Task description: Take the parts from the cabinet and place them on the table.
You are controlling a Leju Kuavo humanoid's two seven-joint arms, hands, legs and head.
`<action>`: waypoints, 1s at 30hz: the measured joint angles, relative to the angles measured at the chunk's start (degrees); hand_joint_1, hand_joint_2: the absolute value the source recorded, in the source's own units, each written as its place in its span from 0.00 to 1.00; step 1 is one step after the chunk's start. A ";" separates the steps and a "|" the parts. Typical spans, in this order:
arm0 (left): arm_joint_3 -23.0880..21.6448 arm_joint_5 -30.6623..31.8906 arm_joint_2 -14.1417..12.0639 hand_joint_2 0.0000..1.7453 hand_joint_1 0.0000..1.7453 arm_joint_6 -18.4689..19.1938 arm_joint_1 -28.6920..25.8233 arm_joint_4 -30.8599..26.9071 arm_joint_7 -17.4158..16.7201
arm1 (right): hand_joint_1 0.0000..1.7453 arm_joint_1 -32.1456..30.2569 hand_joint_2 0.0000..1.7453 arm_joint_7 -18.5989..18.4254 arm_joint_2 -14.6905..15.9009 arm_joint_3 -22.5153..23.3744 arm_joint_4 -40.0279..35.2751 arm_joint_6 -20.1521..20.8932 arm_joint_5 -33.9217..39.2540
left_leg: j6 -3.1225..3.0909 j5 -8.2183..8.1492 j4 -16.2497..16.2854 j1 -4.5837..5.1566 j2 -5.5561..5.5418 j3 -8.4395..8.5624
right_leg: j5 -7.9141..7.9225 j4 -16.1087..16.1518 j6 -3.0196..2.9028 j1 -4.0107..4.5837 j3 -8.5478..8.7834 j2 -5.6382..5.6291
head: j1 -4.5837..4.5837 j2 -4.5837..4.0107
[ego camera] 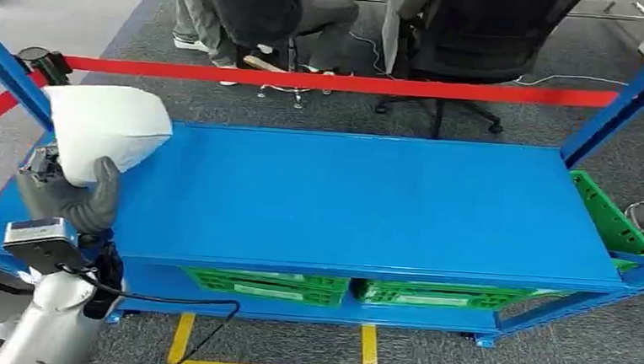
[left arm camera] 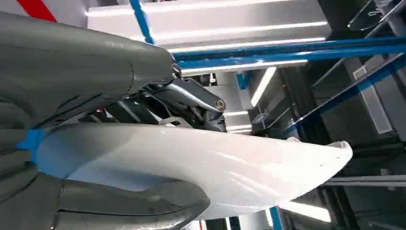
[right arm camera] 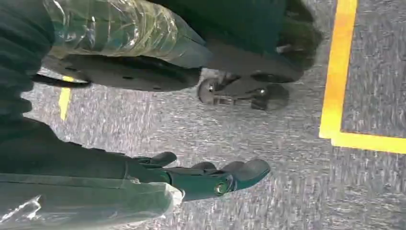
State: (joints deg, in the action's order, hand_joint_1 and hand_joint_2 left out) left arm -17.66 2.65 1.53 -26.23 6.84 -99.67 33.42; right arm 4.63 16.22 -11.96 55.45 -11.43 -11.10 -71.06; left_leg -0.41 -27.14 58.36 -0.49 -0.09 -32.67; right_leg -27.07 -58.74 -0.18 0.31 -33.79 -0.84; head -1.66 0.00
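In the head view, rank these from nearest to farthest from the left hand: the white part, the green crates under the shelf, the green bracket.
1. White part: held in the left hand, at the blue shelf's left end.
2. Green crates: under the shelf, around its middle.
3. Green bracket: at the shelf's far right end.
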 joint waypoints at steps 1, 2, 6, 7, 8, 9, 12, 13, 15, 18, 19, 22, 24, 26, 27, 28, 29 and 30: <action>-0.04 0.02 0.00 1.00 1.00 -0.02 0.04 -0.02 0.04 | 0.00 0.00 1.00 -0.02 0.00 0.00 0.00 0.04 0.02 | 0.18 -0.04 0.16 0.04 0.00 -0.09 | 0.08 0.01 0.12 -0.06 -0.15 0.12 | -0.02 0.00; -0.20 0.26 -0.02 1.00 1.00 -0.22 -0.10 -0.02 0.09 | 0.00 -0.03 1.00 -0.09 0.02 0.00 0.00 0.17 -0.02 | 0.24 0.06 0.23 0.16 -0.07 -0.38 | 0.29 0.15 0.47 -0.19 -0.25 0.17 | 0.07 0.00; -0.28 0.79 0.09 1.00 1.00 -0.33 -0.63 -0.06 0.92 | 0.00 -0.08 1.00 -0.28 0.37 0.00 0.00 0.64 -0.28 | -0.49 1.58 -0.47 -0.23 0.32 -1.08 | -1.92 -3.25 1.93 -0.61 0.73 0.40 | 0.61 0.00; -0.28 0.76 0.09 1.00 1.00 -0.33 -0.66 -0.20 0.94 | 0.00 0.07 1.00 -0.28 0.37 0.00 0.00 0.66 -0.28 | -0.26 1.71 -0.45 -0.22 0.32 -1.09 | -2.20 0.34 1.70 -0.57 2.41 0.43 | 0.59 0.00; -0.26 0.76 0.04 1.00 1.00 -0.33 -0.63 -0.31 0.98 | 0.00 0.18 1.00 -0.37 0.37 0.00 0.00 0.66 -0.28 | 0.07 1.80 -0.17 0.21 0.30 -1.47 | -2.21 1.27 1.51 -0.40 3.30 0.38 | 0.57 0.00; -0.28 0.76 0.07 1.00 1.00 -0.33 -0.69 -0.33 1.05 | 0.00 0.17 1.00 -0.44 0.37 -0.02 0.00 0.66 -0.33 | 0.48 2.12 -0.25 0.16 0.30 -1.65 | -2.04 1.03 1.28 -0.38 2.91 0.31 | 0.46 0.00; -0.31 0.57 0.11 1.00 1.00 -0.33 -1.10 -0.52 1.25 | 0.00 -0.13 1.00 -0.61 0.39 0.00 0.00 0.63 -0.35 | 1.32 2.04 -0.15 -0.07 0.24 -1.85 | -1.20 1.35 0.15 -0.69 2.72 0.38 | 0.57 0.00; -0.33 0.52 0.11 1.00 1.00 -0.33 -1.19 -0.70 1.27 | 0.00 -0.05 1.00 -0.61 0.39 0.00 0.00 0.66 -0.35 | 1.61 0.64 0.88 -0.11 0.21 -2.16 | -0.98 1.39 -0.20 -0.68 2.58 0.48 | 0.41 0.00; -0.33 0.52 0.11 1.00 1.00 -0.33 -1.21 -0.81 1.42 | 0.00 0.06 1.00 -0.61 0.39 0.00 0.00 0.63 -0.35 | 2.08 -4.46 8.23 -0.20 0.21 -4.93 | -0.64 1.37 -0.68 -0.65 2.02 0.55 | 0.11 0.00; -0.35 0.50 0.11 1.00 1.00 -0.33 -1.76 -0.81 1.59 | 0.00 -0.08 1.00 -0.63 0.39 0.00 0.00 0.66 -0.35 | 2.29 -7.94 17.36 -0.21 0.21 -7.90 | -0.01 1.22 -0.73 -0.51 1.02 0.65 | 0.13 0.00; -0.35 0.50 0.11 1.00 1.00 -0.35 -1.79 -0.81 1.60 | 0.00 -0.09 1.00 -0.66 0.39 0.00 0.00 0.66 -0.35 | 2.22 -6.69 15.79 -0.21 0.21 -6.78 | 0.13 1.12 -0.64 -0.49 0.77 0.64 | 0.11 0.00; -0.37 0.50 0.09 1.00 1.00 -0.33 -1.74 -0.85 1.66 | 0.00 -0.06 1.00 -0.66 0.39 0.00 0.00 0.66 -0.35 | 1.45 -0.78 1.94 -0.14 0.20 1.65 | 0.45 0.87 -0.23 -0.47 0.54 0.54 | 0.11 0.00; -0.37 0.52 0.11 1.00 1.00 -0.35 -1.64 -1.16 1.77 | 0.00 0.06 1.00 -0.66 0.39 0.00 0.00 0.66 -0.33 | 1.07 -1.64 -0.66 0.11 0.19 2.42 | 0.76 0.46 0.36 -0.02 -0.19 0.55 | 0.17 0.00; -0.37 0.52 0.11 1.00 1.00 -0.35 -2.06 -1.16 1.79 | 0.00 -0.01 1.00 -0.66 0.39 0.00 0.00 0.66 -0.35 | 0.52 -1.30 -0.43 0.32 0.11 1.96 | 1.28 0.75 1.12 -0.25 -0.32 0.69 | 0.13 0.00; -0.37 0.52 0.11 1.00 1.00 -0.35 -2.11 -1.16 1.79 | 0.00 -0.08 1.00 -0.66 0.39 0.00 0.00 0.66 -0.35 | -0.04 -0.82 -0.76 0.18 0.14 1.84 | 1.50 0.77 1.52 -0.17 -0.44 0.68 | 0.16 0.00; -0.33 0.52 0.15 1.00 1.00 -0.35 -1.99 -1.18 1.79 | 0.00 -0.07 1.00 -0.66 0.42 0.00 0.00 0.63 -0.35 | -0.54 -0.40 -1.05 -0.10 0.36 1.68 | 0.47 0.04 1.76 -0.33 -1.05 0.54 | 0.09 0.00; -0.33 0.50 0.20 1.00 1.00 -0.35 -1.97 -1.22 1.81 | 0.00 -0.08 1.00 -0.70 0.42 -0.02 0.00 0.61 -0.35 | -0.97 -0.09 -1.05 -0.09 0.39 1.29 | -2.10 -2.14 2.02 -0.33 -2.05 0.64 | 0.53 0.00; -0.31 0.50 0.28 1.00 1.00 -0.35 -2.04 -1.27 1.84 | 0.00 -0.10 1.00 -0.68 0.42 -0.02 0.00 0.61 -0.35 | -1.20 0.19 -1.03 -0.05 0.40 0.87 | -4.96 -6.38 2.19 -0.46 -3.50 0.64 | 0.66 0.00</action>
State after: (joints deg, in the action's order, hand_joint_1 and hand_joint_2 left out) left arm -17.97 3.15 1.81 -26.58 4.80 -100.94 35.26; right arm 4.53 15.54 -11.54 55.43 -11.43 -10.49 -71.41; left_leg -1.61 -26.95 57.33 -0.54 0.31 -31.80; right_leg -32.04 -65.12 2.01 -0.15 -37.29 -0.20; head -1.00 0.00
